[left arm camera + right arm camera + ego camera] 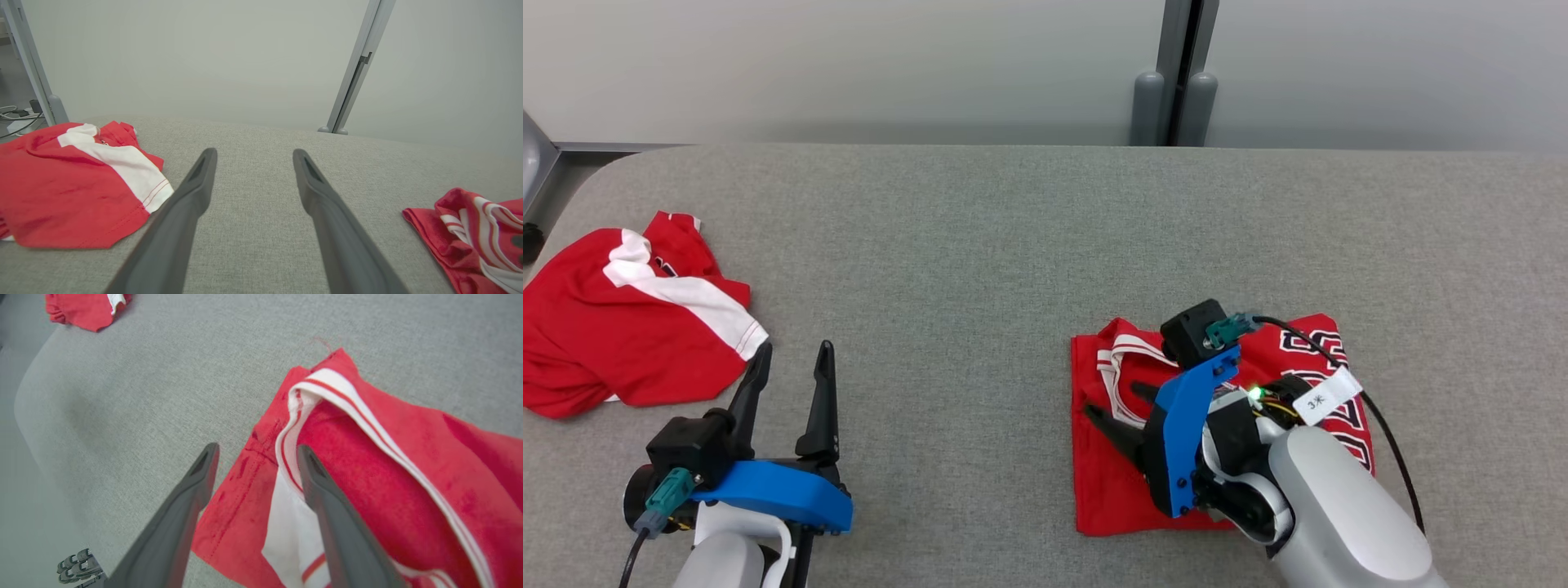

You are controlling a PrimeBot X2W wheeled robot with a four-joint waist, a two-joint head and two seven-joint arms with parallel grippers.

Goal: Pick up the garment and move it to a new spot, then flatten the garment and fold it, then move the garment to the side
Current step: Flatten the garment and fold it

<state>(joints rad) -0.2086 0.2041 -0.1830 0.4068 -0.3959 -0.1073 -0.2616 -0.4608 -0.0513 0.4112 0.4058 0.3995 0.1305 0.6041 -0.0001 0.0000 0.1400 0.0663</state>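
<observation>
The garment (1111, 490) is a red jersey with white-and-red trim and dark lettering, lying folded into a rough square on the grey table (1013, 245), right of centre. My right gripper (1117, 402) hovers over its left part, open, fingers pointing left with nothing between them. In the right wrist view the right gripper (257, 452) straddles the garment's (367, 477) trimmed edge, one finger over the cloth, the other over the table. My left gripper (794, 349) stands open at the lower left, empty. The left gripper (254, 154) points across bare table, with the garment (461, 228) at its far right.
A second red garment with a white band (605, 327) (61, 183) lies crumpled at the table's left edge, just left of my left fingers. A grey post (1176, 98) stands against the wall behind the table. A cable runs from my right wrist across the jersey.
</observation>
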